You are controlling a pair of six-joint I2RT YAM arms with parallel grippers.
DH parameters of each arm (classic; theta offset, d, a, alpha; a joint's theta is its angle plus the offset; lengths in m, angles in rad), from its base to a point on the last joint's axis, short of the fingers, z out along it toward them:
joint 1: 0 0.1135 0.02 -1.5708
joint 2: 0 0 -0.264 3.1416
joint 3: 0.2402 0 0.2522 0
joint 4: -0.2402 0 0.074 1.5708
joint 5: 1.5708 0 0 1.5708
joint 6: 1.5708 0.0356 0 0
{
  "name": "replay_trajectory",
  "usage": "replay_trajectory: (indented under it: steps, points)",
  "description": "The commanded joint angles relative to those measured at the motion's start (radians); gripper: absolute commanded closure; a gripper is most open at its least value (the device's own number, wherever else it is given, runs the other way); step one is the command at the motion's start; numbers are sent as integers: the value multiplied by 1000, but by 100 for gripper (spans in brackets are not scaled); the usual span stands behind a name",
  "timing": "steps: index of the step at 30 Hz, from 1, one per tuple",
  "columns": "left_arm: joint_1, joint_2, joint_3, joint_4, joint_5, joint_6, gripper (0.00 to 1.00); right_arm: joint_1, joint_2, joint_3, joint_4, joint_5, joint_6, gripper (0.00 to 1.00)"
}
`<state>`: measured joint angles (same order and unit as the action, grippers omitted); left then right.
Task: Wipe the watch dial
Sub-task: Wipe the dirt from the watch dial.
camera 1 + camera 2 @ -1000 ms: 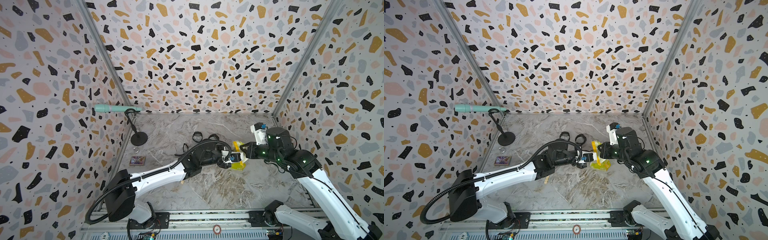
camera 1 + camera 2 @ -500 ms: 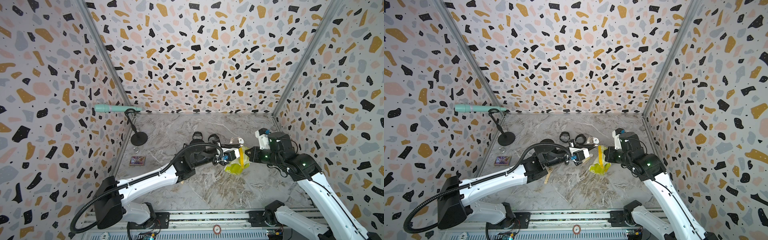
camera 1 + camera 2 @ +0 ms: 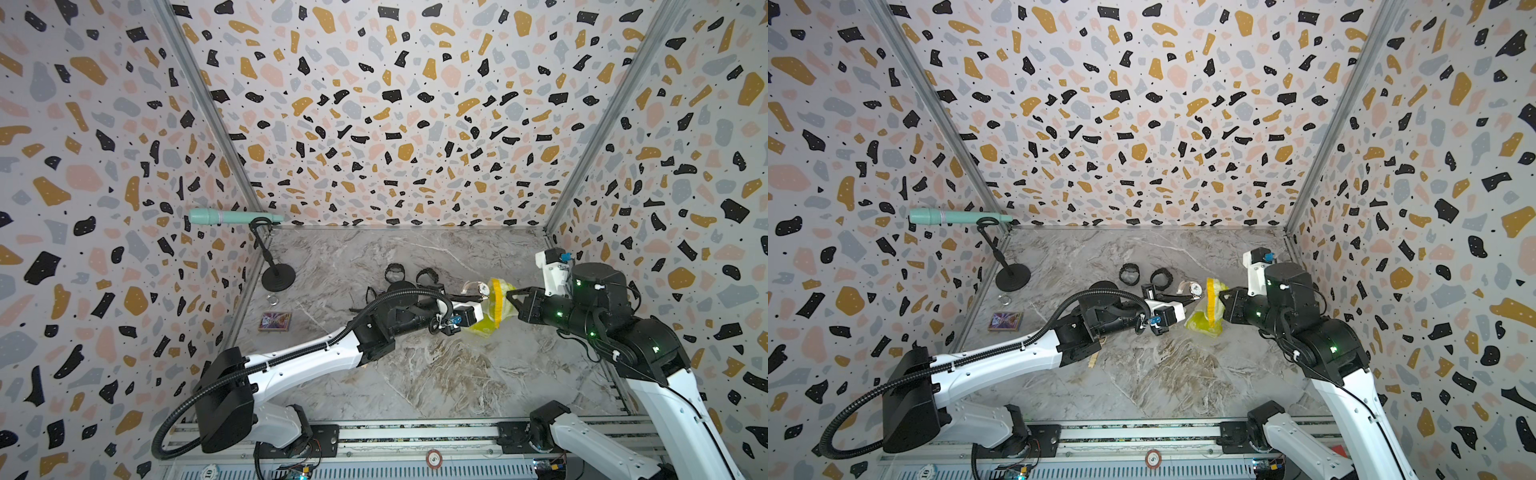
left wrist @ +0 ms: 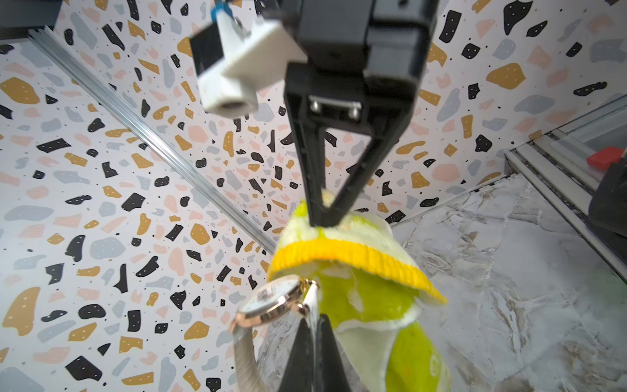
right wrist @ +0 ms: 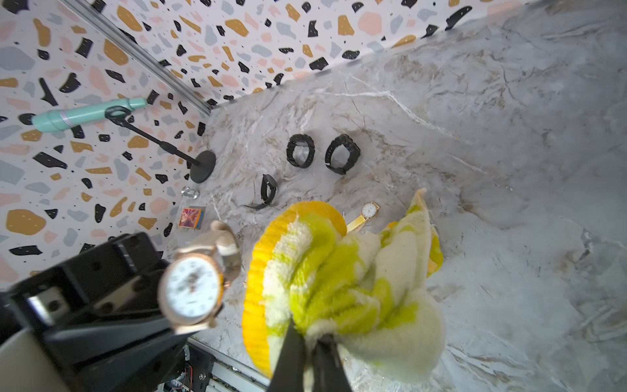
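The watch (image 5: 191,290) has a rose-gold case, a white dial and a pale strap. A brownish smudge marks the middle of the dial. My left gripper (image 4: 314,319) is shut on the strap just below the case and holds the watch (image 3: 482,288) in the air over the table. My right gripper (image 5: 310,332) is shut on a bunched yellow-green cloth (image 5: 339,271) with a yellow hem. The cloth (image 3: 1210,309) hangs right beside the watch (image 3: 1195,289), hem towards the dial. I cannot tell whether they touch.
On the marble table (image 3: 415,374) lie two black bands (image 5: 300,151) (image 5: 342,154), a black watch (image 5: 268,190) and a gold watch (image 5: 369,210). A mint tube (image 3: 232,217) rests on a black stand (image 3: 278,278) at the back left. A small card (image 3: 275,321) lies near the left wall.
The right gripper has drawn the cloth to the right, away from the watch. The dial, hidden a second ago, now shows. The left gripper keeps its hold on the strap.
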<state>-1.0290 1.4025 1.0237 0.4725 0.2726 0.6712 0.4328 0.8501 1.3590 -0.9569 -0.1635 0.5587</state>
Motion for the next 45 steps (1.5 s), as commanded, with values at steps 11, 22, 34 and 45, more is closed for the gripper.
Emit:
replay_trajectory:
  steps: [11,22,34,45]
  points:
    - [-49,51,47,-11,39,19,100,0,12,53,105,-71,-26,100]
    - [-56,84,105,-26,10,37,100,75,-15,-64,181,-61,16,100]
    - [-56,107,119,45,-84,61,100,103,-76,-195,168,21,44,100]
    - [-56,84,117,110,-103,58,100,92,-98,-279,148,52,53,100]
